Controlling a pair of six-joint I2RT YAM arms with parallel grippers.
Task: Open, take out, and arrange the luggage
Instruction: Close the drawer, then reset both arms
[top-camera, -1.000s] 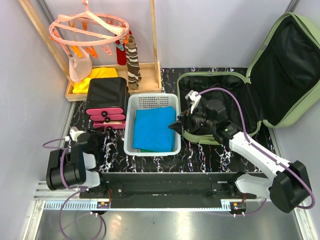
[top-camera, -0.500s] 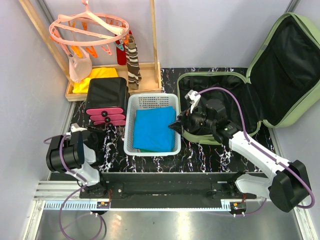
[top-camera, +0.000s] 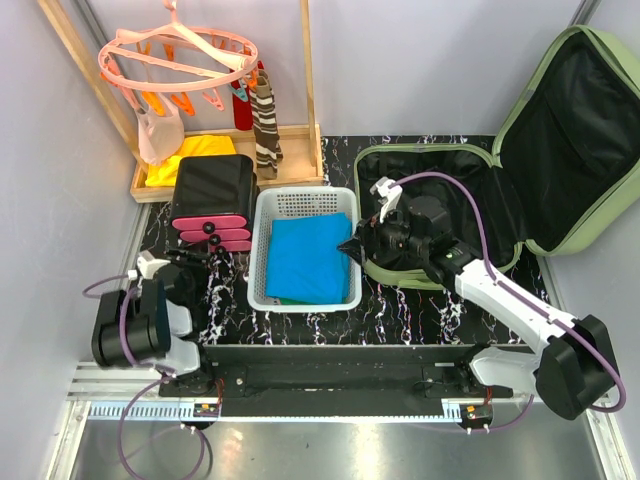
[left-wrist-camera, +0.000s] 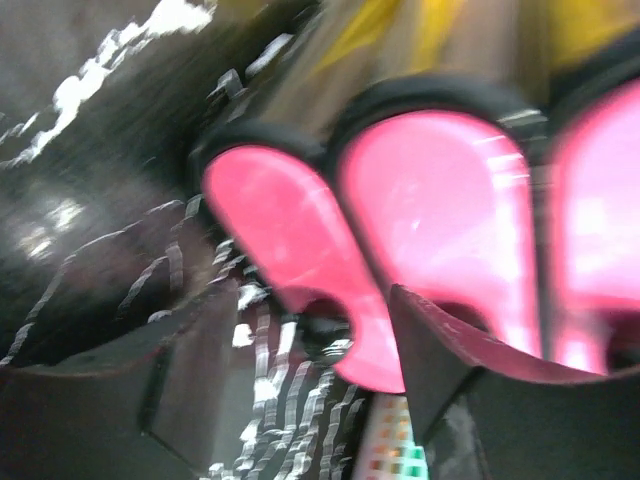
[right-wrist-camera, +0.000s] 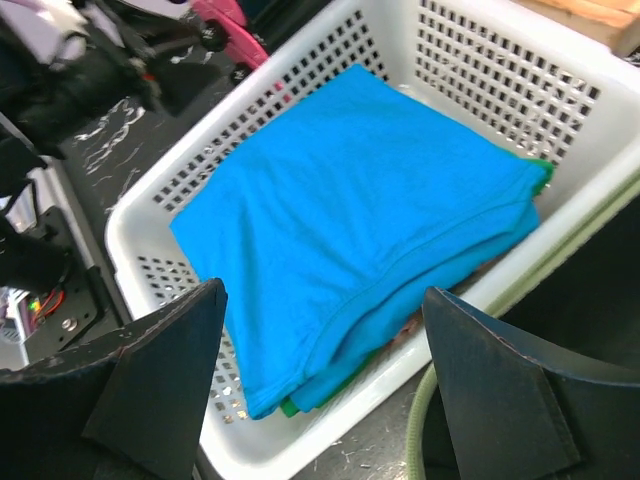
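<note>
Luggage: the light-green luggage (top-camera: 432, 158) lies wide open at the right of the table (top-camera: 400, 312). Its base is flat on the marbled top and its lid (top-camera: 575, 130) is tipped back toward the right wall, black lining showing in both halves.
Right gripper: the right gripper (top-camera: 352, 248) hangs where the luggage's left edge meets the basket, fingers spread wide, nothing between them.
Left gripper: the left gripper (top-camera: 200, 268) sits low at the near left, nose toward the black case, fingers parted and gripping nothing.
In the way: a white perforated basket (top-camera: 300, 197) stands just beside the luggage's left edge; whether they touch I cannot tell.
Basket load: a folded blue cloth (top-camera: 305, 258) lies on top.
Left of basket: a black case (top-camera: 212, 185), its pink panels facing the arms.
Back left: a wooden frame (top-camera: 310, 80) with a yellow cloth (top-camera: 190, 152) at its foot, a striped cloth (top-camera: 266, 125) hanging, and a pink ring hanger (top-camera: 175, 55) with clips.
Right wrist view alone: a green layer (right-wrist-camera: 300, 405) peeks out under the blue cloth, and the luggage's green rim curves in at the lower right, close to the basket wall.
Left wrist view alone: blurred, but rounded pink panels (left-wrist-camera: 430, 220) fill the frame beyond the two dark fingers (left-wrist-camera: 190, 370).
Top view alone: the raised lid, both arms and the whole layout.
</note>
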